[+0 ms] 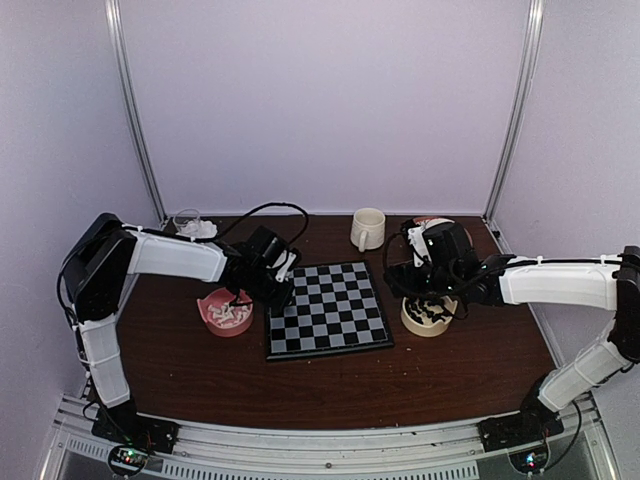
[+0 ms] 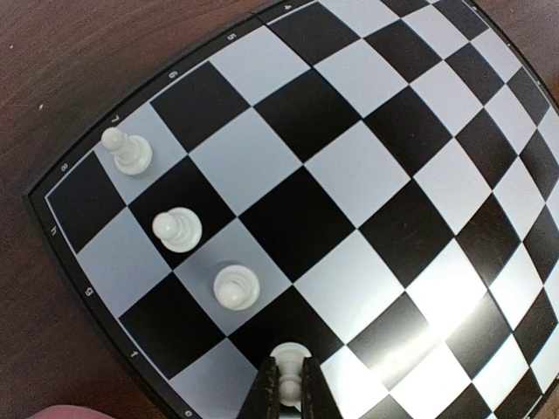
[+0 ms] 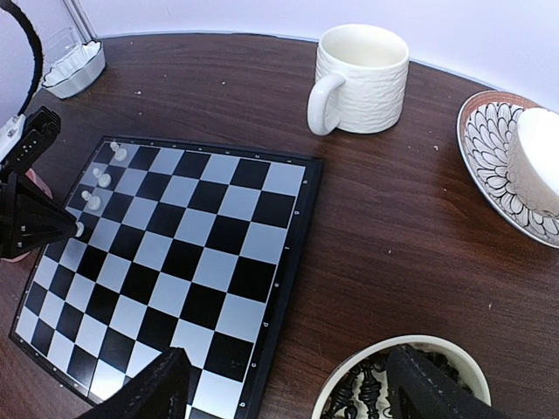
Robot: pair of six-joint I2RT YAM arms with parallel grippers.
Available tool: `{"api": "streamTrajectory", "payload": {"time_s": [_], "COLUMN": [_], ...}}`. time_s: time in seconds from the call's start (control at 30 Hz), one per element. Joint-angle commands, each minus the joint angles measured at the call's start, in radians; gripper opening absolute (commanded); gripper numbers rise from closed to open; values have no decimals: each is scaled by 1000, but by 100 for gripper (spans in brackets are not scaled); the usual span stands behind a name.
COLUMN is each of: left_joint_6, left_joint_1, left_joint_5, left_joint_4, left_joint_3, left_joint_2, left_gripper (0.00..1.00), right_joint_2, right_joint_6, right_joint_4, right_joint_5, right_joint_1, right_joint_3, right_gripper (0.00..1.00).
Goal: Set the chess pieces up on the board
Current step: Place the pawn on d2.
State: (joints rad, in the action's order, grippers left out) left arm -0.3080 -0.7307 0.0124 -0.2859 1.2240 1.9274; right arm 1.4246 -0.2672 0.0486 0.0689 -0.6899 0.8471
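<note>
Left end effector (image 2: 289, 386) is pinched almost fully closed on a white pawn (image 2: 289, 354), its two dark fingertips clamping the piece high, around its head and neck. The pawn is over a dark square of the board (image 2: 349, 175), directly below the fingertips. Whether its base already rests on the square cannot be told.

Three white pawns (image 2: 177, 229) stand in a line leading away from the fingertips, one square apart, along the row just inside the board's nearer edge. The held one would be the fourth in that row, so the step in hand looks like placing white's pawn row.

The held pawn is upright, long axis vertical, round head towards the wrist camera and base down. The next move probably calls for seating it flat, parting the fingers a little, then lifting straight up so it does not tip.

Right end effector (image 3: 284, 388) stands wide apart and holds nothing. Below it are a cream bowl (image 3: 454, 349) of black pieces (image 3: 367, 388) and the board's edge.
</note>
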Motion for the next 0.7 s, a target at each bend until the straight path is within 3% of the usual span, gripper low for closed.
{"api": "streamTrajectory", "payload": {"time_s": [0.0,0.27,0.67], "left_joint_6": [17,20,15], "left_joint_1": [-9,-10,-12], "left_joint_5": [23,21,11], "left_joint_4": [-5,-3,-8], "left_joint_3": [23,21,0], "left_joint_2": [7,8,-14], "left_gripper": [10,20,18], "right_joint_2": [-27,-29,-35], "right_joint_6": [7,8,9], "right_joint_4": [-4,-4,0], "right_joint_5": [24,23,31], "right_joint_1": [-8,-8,-8], "right_joint_3": [18,17,16], "right_gripper": [80,80,80]}}
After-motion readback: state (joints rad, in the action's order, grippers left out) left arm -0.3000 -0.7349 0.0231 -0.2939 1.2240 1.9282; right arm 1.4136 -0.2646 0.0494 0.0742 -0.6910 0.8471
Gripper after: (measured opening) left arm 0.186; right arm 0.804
